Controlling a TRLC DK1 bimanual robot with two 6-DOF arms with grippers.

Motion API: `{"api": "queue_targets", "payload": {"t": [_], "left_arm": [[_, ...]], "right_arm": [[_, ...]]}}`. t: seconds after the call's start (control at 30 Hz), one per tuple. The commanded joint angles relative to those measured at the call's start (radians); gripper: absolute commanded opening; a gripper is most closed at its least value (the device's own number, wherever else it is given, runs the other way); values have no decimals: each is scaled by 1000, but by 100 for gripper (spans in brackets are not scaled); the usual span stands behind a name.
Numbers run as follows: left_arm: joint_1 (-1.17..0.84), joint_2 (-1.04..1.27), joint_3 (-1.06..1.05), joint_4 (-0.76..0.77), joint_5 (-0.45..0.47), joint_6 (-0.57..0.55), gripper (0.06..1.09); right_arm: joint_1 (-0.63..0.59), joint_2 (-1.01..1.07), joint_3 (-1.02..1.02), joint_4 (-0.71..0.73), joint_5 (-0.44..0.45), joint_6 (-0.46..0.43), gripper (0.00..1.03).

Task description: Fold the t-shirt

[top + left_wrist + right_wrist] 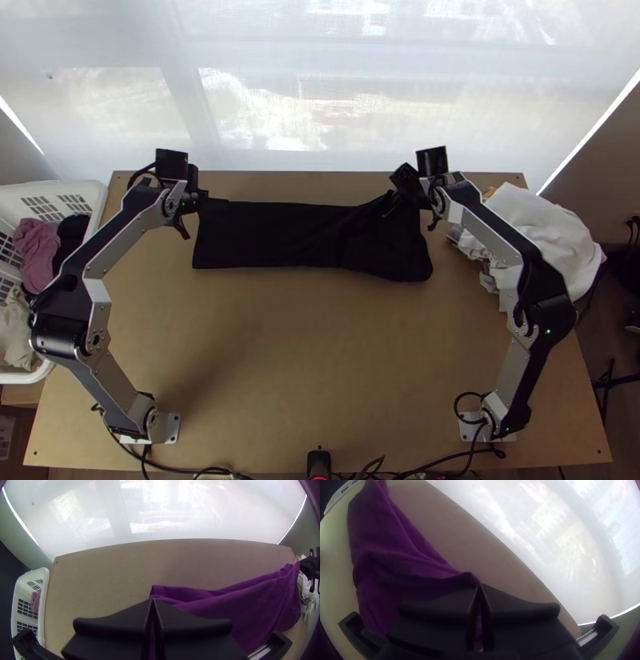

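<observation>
T-shirt (pixel 296 236) outside basket (pixel 101 200) of clothes (pixel 38 252)

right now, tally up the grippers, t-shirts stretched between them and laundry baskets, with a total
Grippers: 2 (left gripper, right gripper)
T-shirt: 1
Laundry basket: 1
Total: 4

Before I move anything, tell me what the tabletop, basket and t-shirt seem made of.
Tabletop: wood or wood board, matte, plain tan surface.
Basket: likely plastic, smooth, white slotted walls.
T-shirt: soft, dull fabric with loose creases; perhaps cotton, fibre unclear.
</observation>
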Motion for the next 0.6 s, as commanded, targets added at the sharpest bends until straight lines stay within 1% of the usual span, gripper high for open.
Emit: {"api": "queue_targets", "payload": {"t": [0.0, 0.57], "left_arm": [[3, 56, 22, 8, -1, 0, 9], [4, 145, 60, 35, -15, -1, 9]], "right_arm": [[-17, 79, 48, -5, 1, -3, 3], [-24, 181, 134, -5, 1, 7, 3]]}}
